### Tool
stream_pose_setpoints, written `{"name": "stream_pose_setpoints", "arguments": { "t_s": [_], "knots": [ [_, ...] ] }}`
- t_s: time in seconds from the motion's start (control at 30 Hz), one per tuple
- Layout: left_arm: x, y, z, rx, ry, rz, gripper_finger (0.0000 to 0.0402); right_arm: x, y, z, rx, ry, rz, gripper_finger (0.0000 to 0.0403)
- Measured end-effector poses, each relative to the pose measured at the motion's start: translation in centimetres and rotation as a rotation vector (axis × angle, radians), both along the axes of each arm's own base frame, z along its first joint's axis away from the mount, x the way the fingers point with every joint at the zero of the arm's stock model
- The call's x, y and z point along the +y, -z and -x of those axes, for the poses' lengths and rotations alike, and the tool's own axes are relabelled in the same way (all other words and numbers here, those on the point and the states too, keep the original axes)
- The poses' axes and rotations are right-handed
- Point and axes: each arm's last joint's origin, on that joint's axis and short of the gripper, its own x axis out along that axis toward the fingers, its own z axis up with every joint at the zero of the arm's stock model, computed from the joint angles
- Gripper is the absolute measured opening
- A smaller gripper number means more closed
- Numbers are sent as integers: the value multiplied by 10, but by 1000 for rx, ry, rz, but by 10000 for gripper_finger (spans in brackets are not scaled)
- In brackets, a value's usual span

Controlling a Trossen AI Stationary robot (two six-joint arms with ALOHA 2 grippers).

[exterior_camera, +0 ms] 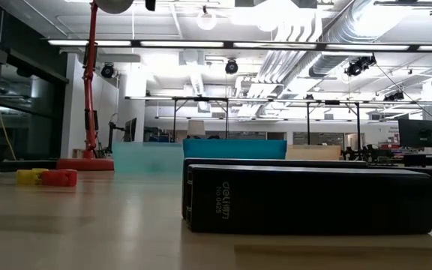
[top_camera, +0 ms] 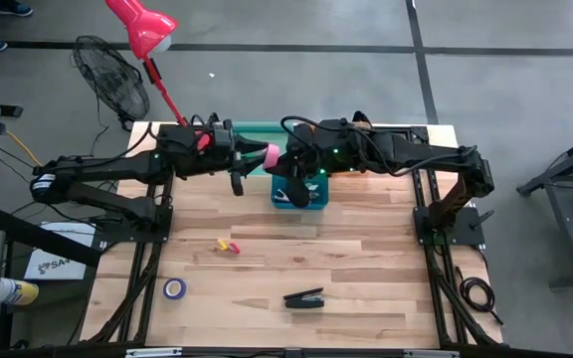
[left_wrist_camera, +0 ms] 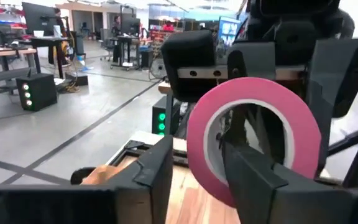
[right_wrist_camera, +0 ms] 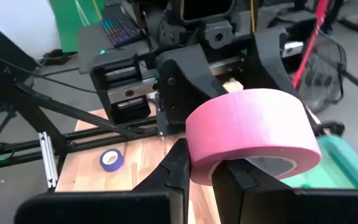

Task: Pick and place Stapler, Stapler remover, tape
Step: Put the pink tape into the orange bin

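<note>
This was a robotics lab in an open industrial hall. Exposed ducts and strip lights ran under the ceiling above a grey concrete floor. Desks with monitors stood behind, and a wooden table carried both arms, beside a fan and red lamp.

Tape roll held mid-air between left gripper and right gripper, over the bin at table's far edge; stapler near front, second tape roll to its left.
</note>
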Motion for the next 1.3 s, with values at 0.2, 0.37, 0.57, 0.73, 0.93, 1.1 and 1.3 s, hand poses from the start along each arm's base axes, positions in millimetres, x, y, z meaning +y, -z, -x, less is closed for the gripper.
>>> {"name": "stream_pose_setpoints", "arguments": {
  "t_s": [0.2, 0.37, 0.57, 0.73, 0.93, 1.1, 1.3],
  "knots": [
    [0, 2, 3, 42, -10, -56, 149, -5, 6, 5, 76, 95, -55, 34],
    [0, -2, 13, 59, -80, -104, 151, -14, 16, 12, 187, 188, -117, 34],
    [1, -5, 26, 82, -155, -116, 152, -40, 28, 24, 329, 313, -198, 34],
    [0, -4, 32, 115, -154, -104, 152, -72, 38, 40, 453, 451, -246, 34],
    [0, 1, 33, 156, -154, -53, 152, -118, 56, 43, 529, 487, -310, 34],
    [0, 4, 34, 183, -154, -23, 152, -160, 93, 34, 628, 485, -410, 34],
    [0, 9, 34, 224, -155, 33, 152, -208, 148, 36, 808, 532, -539, 34]
  ]
}}
